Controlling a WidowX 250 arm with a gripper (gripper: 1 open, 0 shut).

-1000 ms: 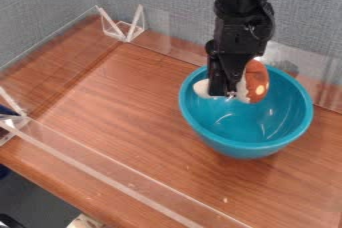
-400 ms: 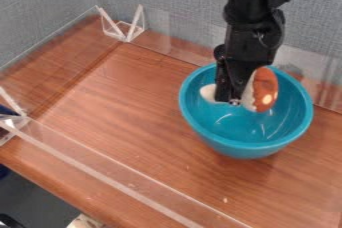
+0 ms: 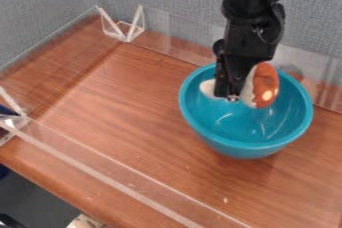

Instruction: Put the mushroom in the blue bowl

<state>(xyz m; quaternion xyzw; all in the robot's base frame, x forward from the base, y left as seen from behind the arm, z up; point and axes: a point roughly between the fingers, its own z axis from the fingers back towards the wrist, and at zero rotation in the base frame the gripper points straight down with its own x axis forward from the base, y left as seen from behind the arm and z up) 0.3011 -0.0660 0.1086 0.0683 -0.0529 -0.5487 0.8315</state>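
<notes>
Pincer (image 3: 242, 90) is clamped on the mushroom (image 3: 262, 84) low inside the blue bowl (image 3: 247, 140), so I'd just let go gently without flinging it out.

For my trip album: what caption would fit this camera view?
Robot gripper holding a toy mushroom inside a teal-blue bowl on a wooden table.

Reddish-brown wooden table (image 3: 107, 112) with clear plastic edging, glossy teal-blue round plastic bowl (image 3: 247, 132) resting right of centre
</notes>
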